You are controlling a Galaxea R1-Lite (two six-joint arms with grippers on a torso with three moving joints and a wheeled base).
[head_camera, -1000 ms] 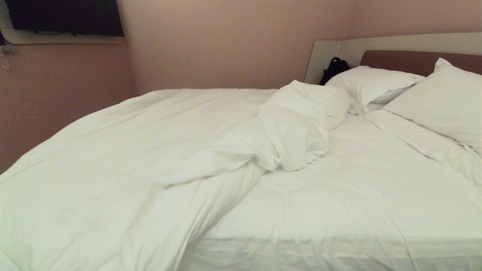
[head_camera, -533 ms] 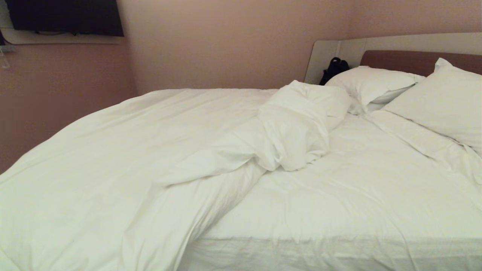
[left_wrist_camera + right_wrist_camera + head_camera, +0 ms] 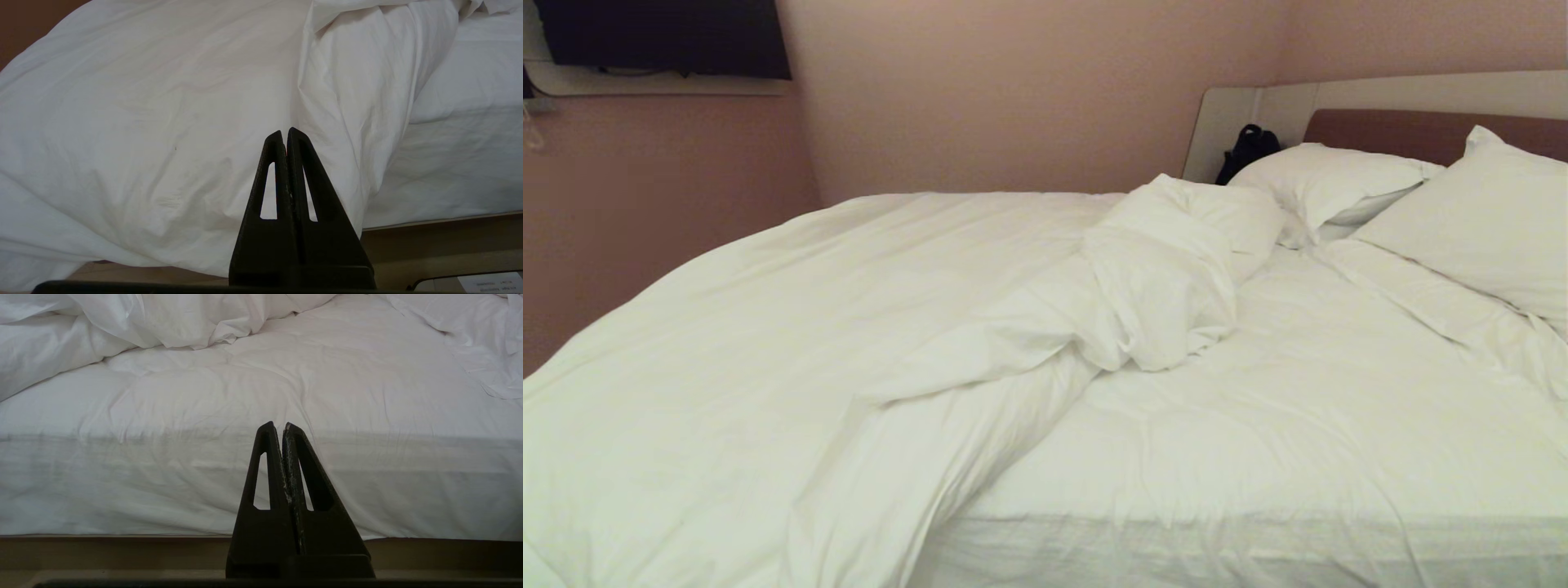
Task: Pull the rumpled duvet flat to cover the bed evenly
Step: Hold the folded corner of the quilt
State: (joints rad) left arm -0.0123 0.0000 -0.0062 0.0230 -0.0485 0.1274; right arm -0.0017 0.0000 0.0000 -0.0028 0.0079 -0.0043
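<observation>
Work on the duvet (image 3: 792, 343) is judged not yet begun. It is found heaped over the left part of the bed (image 3: 1258, 539), spilling over the near edge, with a rumpled ridge (image 3: 1168, 278) bunched toward the pillows (image 3: 1486, 220). The sheet (image 3: 1298, 408) on the right part is left uncovered. The left gripper (image 3: 285, 134) is seen pressed together, empty, low before the hanging duvet and not touching it. The right gripper (image 3: 282, 428) is likewise pressed together and empty, facing the bare mattress side. Still to be done: an edge taken hold of, the ridge drawn out toward the pillows, the cover evened.
</observation>
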